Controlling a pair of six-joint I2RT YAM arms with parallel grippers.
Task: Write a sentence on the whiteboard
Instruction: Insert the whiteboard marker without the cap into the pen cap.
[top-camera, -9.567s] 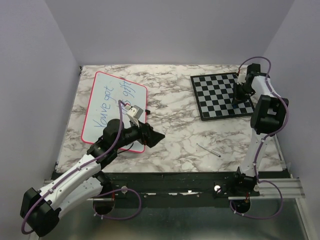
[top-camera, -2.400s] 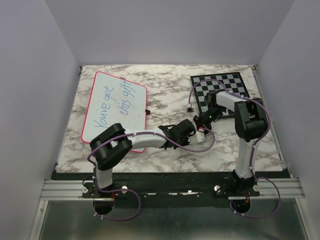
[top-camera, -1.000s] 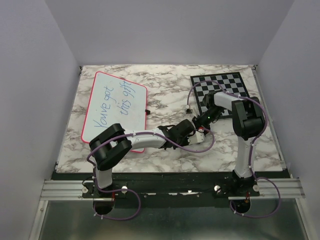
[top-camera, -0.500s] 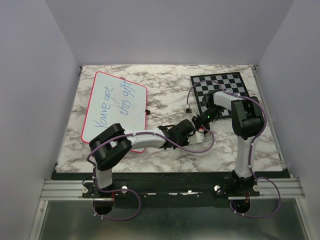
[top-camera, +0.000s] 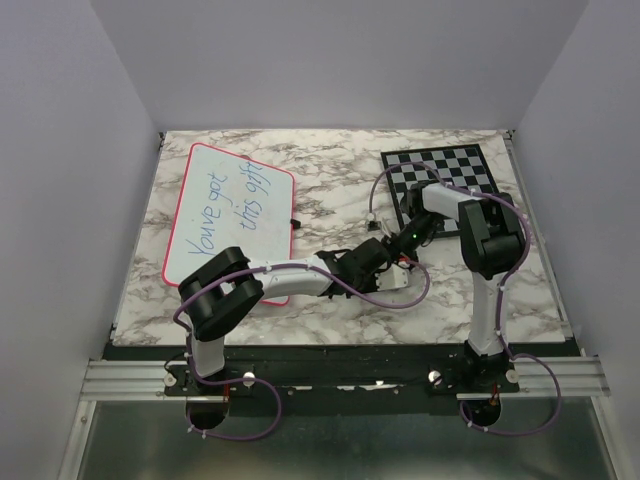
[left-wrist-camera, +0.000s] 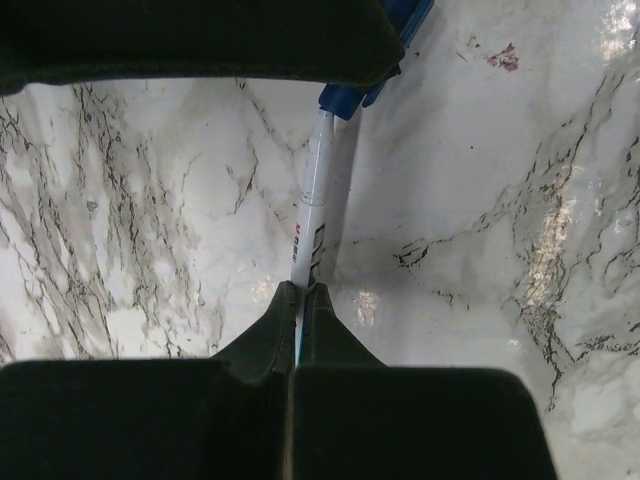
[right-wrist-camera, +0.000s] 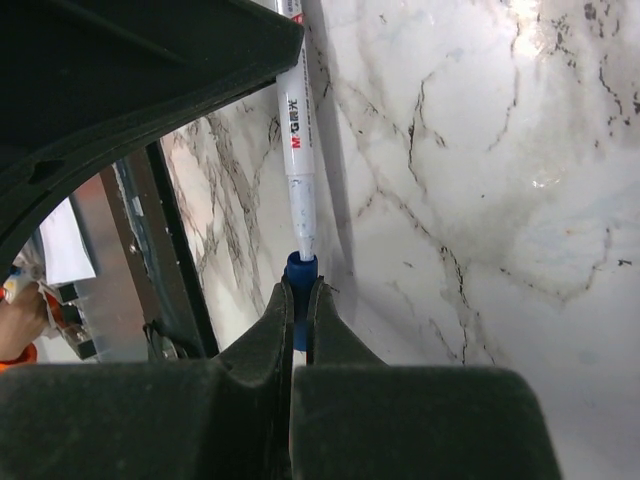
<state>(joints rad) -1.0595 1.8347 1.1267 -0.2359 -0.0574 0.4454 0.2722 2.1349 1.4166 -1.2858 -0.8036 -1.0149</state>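
Note:
The whiteboard (top-camera: 208, 165) lies at the table's left, with the sentence (top-camera: 228, 203) in blue handwriting across it in two lines. Both grippers meet low over the marble at mid-table. My left gripper (top-camera: 386, 257) (left-wrist-camera: 300, 292) is shut on the white barrel of a marker (left-wrist-camera: 312, 215) (right-wrist-camera: 296, 140). Facing it, my right gripper (top-camera: 406, 239) (right-wrist-camera: 300, 290) is shut on the marker's blue cap (right-wrist-camera: 301, 272) (left-wrist-camera: 346, 98). The barrel's narrow end sits inside the cap. In each wrist view the other gripper fills the top as a dark mass.
A grey-and-black chessboard (top-camera: 447, 170) lies at the back right, just beyond the right arm. A small black clip (top-camera: 293, 222) sits by the whiteboard's right edge. Purple cables loop around both wrists. Grey walls close in the table on three sides.
The right wrist has edged left toward the left gripper, closing the gap between cap and barrel. The left arm has come down and turned. Both grippers have closed.

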